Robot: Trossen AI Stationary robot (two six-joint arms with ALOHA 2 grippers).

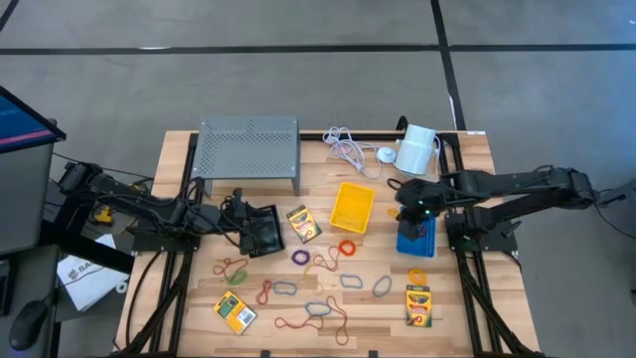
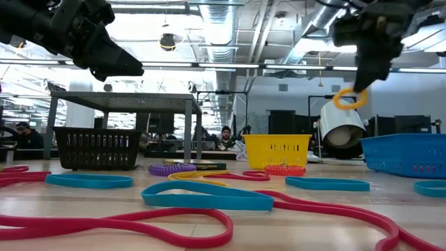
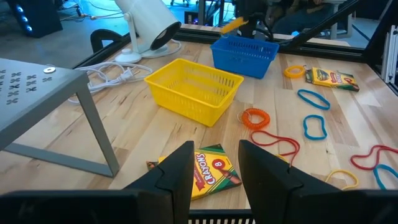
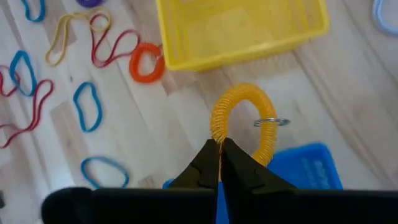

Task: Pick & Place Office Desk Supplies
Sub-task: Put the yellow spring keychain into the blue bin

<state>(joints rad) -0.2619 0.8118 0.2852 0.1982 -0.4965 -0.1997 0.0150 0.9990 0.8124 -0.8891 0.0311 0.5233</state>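
Note:
My right gripper [image 4: 219, 146] is shut on a yellow coiled loop [image 4: 245, 99] with a small metal ring and hovers over the blue bin [image 1: 415, 239]. The low view shows that loop [image 2: 348, 100] dangling under the gripper [image 2: 361, 82]. My left gripper [image 3: 216, 165] stands open in the air above the black bin [image 2: 97, 148], with nothing between its fingers. A crayon box [image 3: 211, 171] lies flat on the table beyond them. The yellow bin [image 1: 353, 206] stands mid-table. Several coloured rubber bands [image 1: 298, 288] lie flat on the near half. My right gripper pinches one side of the coiled loop [image 4: 216, 132] between its two fingertips. The fingers slant down from above. The loop is lifted clear and hangs below the fingertips over the blue bin [image 4: 308, 168].
A grey perforated stand [image 1: 248, 149] occupies the far left. A white cylinder [image 1: 417, 149] and white cable [image 1: 348, 149] lie at the far right. Two more crayon boxes [image 1: 236, 313] [image 1: 418, 305] lie near the front edge among the bands.

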